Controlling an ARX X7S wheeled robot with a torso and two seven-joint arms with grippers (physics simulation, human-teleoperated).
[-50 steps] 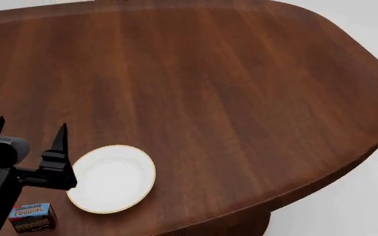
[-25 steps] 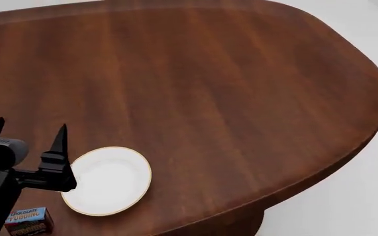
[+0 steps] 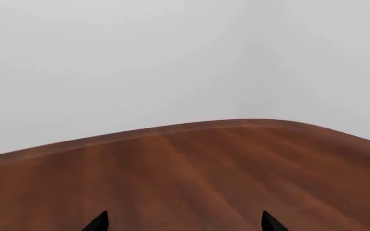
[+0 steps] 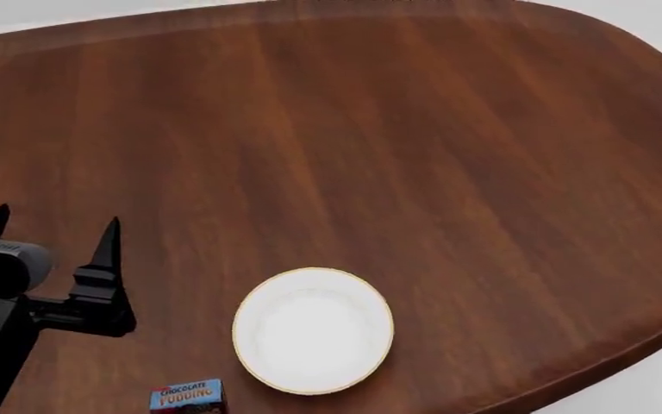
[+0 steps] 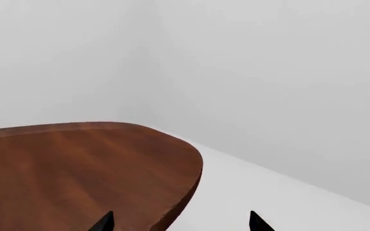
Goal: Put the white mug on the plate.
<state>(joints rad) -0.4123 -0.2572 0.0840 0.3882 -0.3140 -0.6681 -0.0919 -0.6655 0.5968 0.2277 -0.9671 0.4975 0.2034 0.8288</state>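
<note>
Since the earlier frame the plate (image 4: 313,330) sits further right in view. Brown wooden table (image 4: 423,155), pale walls. Left hand (image 4: 49,233) apart, empty; right hand (image 5: 178,222) apart.

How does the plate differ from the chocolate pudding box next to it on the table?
The plate is round, plain white with a thin gold rim; the pudding box is rectangular, blue with printed lettering. The plate is much wider and shows whole, while the box is cut off by the head view's bottom edge. Both rest on the wooden table, apart from each other.

Head camera overlooks the table (image 4: 423,172); wrist cameras skim its edges.
</note>
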